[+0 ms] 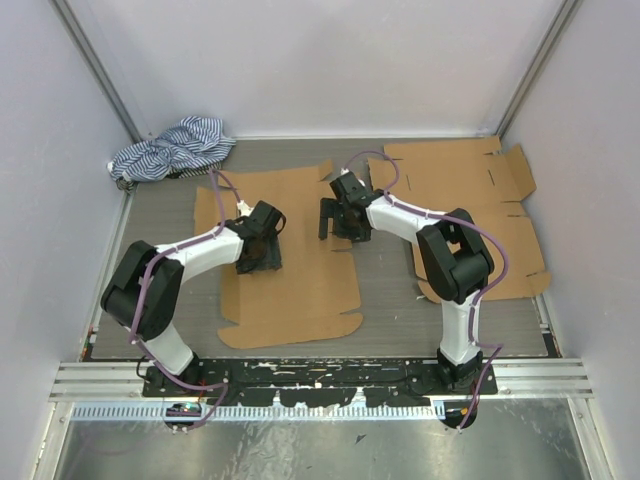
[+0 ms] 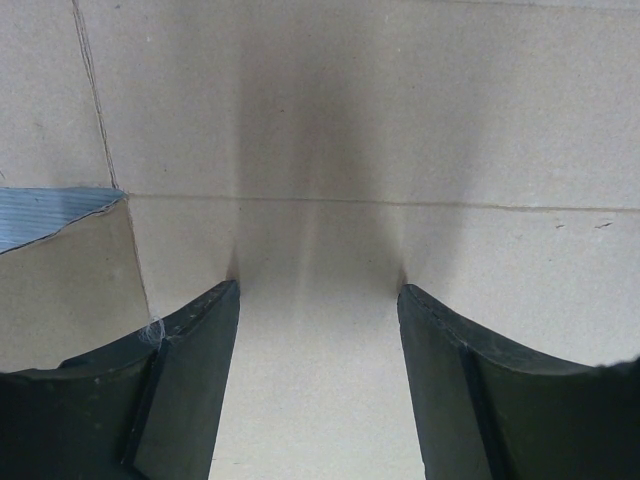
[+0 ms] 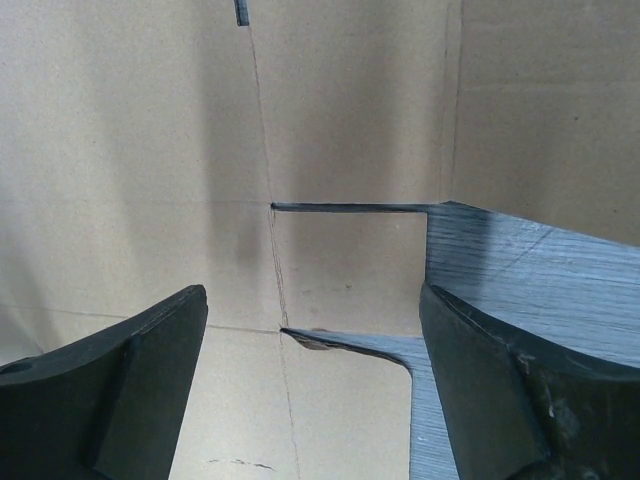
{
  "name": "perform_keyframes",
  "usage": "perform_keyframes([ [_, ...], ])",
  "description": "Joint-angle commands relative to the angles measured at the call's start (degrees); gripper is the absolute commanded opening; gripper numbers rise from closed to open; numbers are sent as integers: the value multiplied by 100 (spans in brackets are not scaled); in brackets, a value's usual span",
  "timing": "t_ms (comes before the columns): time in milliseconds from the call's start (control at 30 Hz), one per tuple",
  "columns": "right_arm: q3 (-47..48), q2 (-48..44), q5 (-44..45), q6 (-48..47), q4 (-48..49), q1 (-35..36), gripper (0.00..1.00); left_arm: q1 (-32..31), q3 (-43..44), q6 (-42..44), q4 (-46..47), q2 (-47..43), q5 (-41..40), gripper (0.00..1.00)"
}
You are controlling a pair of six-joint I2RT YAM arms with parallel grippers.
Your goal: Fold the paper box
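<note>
Cardboard box blank (image 1: 300,290) lay under both claws, long axis near-far; left claw (image 1: 258,258) mid-left, right claw (image 1: 335,225) at far-right edge; both wide, empty.

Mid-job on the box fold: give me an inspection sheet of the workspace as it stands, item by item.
Surface: grey table, a bare strip showing between two cardboard sheets.
Job's things: middle blank lies flat and unfolded under both grippers; second blank lies flat at the right rear.
Clutter: striped cloth bunched in the left rear corner.
Grippers: left gripper open over a crease of the middle blank, holding nothing; right gripper open over a slotted edge of it, holding nothing.
Cables: purple cable loops above the right wrist, another runs along the left arm; no snag seen.
Surroundings: white walls on three sides; aluminium rail at the near edge.
</note>
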Motion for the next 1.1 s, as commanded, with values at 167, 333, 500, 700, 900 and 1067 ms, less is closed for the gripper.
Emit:
perform_keyframes([
  [167, 322, -411, -234, 168, 126, 137, 92, -60, -68, -110, 0, 269, 227, 71],
  [333, 336, -545, -611, 260, 256, 201, 91, -73, -73, -110, 3, 276, 249, 71],
  [500, 382, -664, -785, 358, 336, 332, 91, -91, -75, -117, 10, 293, 271, 71],
  [700, 442, -643, -987, 497, 494, 472, 90, -121, -75, -139, 39, 337, 297, 71],
  [900, 425, -415, -1363, 661, 810, 518, 90, -139, -105, -156, 62, 376, 355, 70],
  [1067, 329, -428, -1040, 647, 794, 521, 90, -139, -153, -154, 74, 357, 355, 70],
])
